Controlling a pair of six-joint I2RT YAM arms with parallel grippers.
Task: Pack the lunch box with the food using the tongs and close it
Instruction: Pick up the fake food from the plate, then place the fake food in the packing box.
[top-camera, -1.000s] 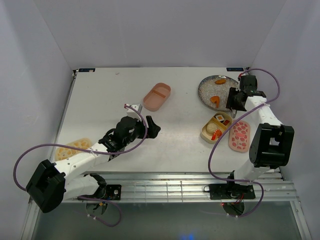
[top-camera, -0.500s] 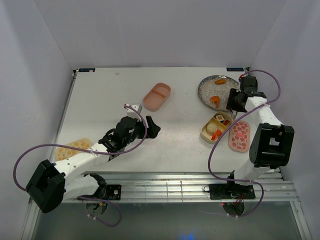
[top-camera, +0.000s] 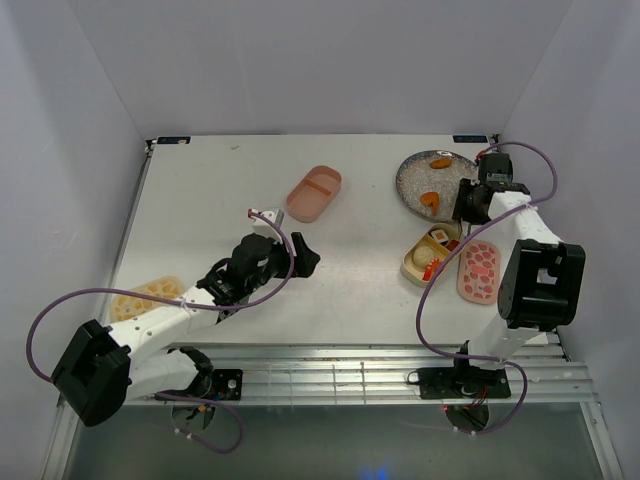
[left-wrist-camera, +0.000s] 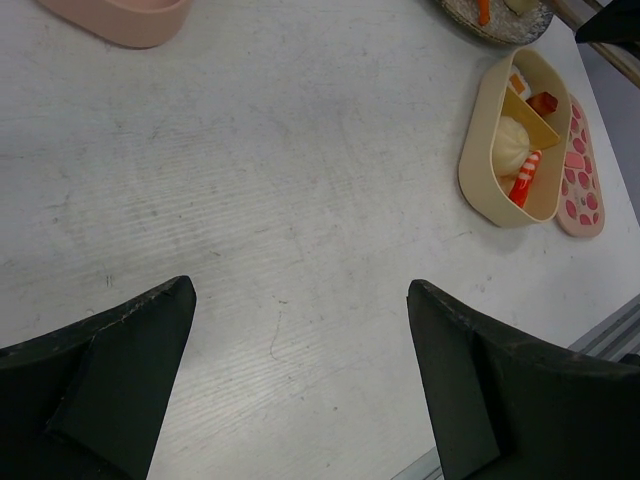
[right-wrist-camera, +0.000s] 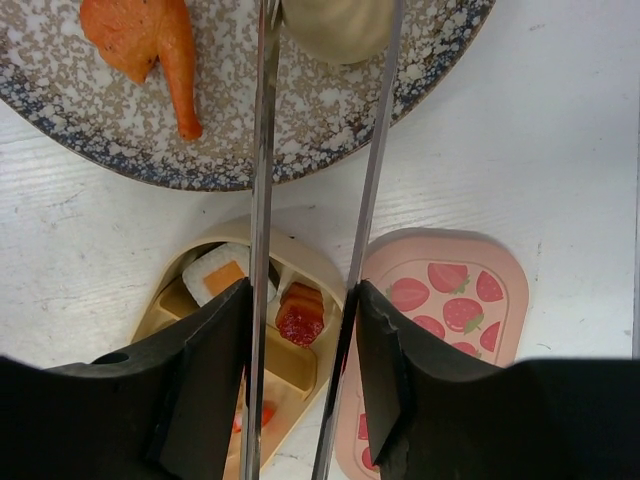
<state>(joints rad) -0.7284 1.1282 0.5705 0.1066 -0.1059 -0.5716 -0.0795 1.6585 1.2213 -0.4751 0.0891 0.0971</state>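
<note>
At the far right of the white table (top-camera: 200, 200), over the round grey speckled plate (right-wrist-camera: 330, 110): the right gripper (right-wrist-camera: 303, 325) is clamped on the thin silvery metal tongs (right-wrist-camera: 262, 150), black fingers pressing the two arms from outside. The tong arms reach over the plate and straddle the pale cream bun (right-wrist-camera: 338, 22). The tips are cut off at the top of the wrist view, so cannot tell whether the bun is pinched yet. An orange piece with a thin tail (right-wrist-camera: 135, 40) lies on the plate beside it, untouched. Just this side of the plate is the tan-yellow oblong plastic tray (left-wrist-camera: 476, 165), partly filled: a white rice piece with an orange top, a red piece, a striped one. The pink strawberry-patterned lid (right-wrist-camera: 440, 300) lies flat against the tray. The pink two-compartment tray (top-camera: 322, 185) sits mid-table, well apart, and looks empty. The tan pebble-patterned lid (top-camera: 148, 296) is near the left edge. The left gripper (left-wrist-camera: 300, 292) has its jaws wide, holds nothing and hovers over bare table. Judged step: taking the bun off the plate. The next move calls for a firm squeeze, a clean lift and a short carry to a free spot in the tan tray. Packing looks about midway; neither lid is on yet.
</note>
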